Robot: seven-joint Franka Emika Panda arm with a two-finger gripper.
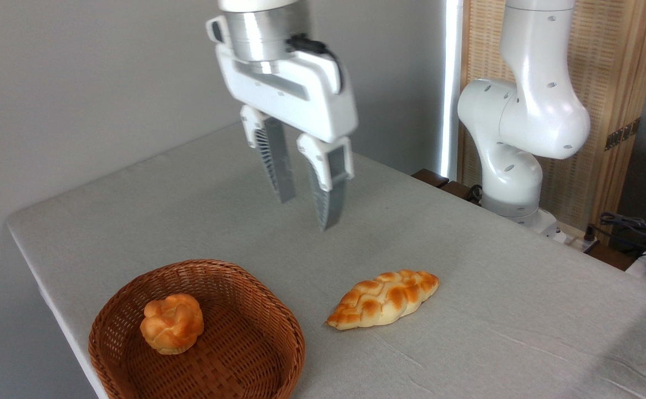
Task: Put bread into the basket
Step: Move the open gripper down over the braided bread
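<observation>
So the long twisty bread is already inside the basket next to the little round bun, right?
Not quite. The camera view shows the long twisty bread lying on the table, to the right of the basket. Only the little round bun is inside it.

One braided loaf (383, 299); one knotted bun (171, 323); one basket (278, 316)

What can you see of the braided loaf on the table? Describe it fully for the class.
The braided loaf is long and pointed at both ends, with a golden-orange plaited crust and paler cream sides. It lies flat and whole on the grey tablecloth, slanting up to the right, just right of the wicker basket and apart from it. Nothing else touches it.
</observation>
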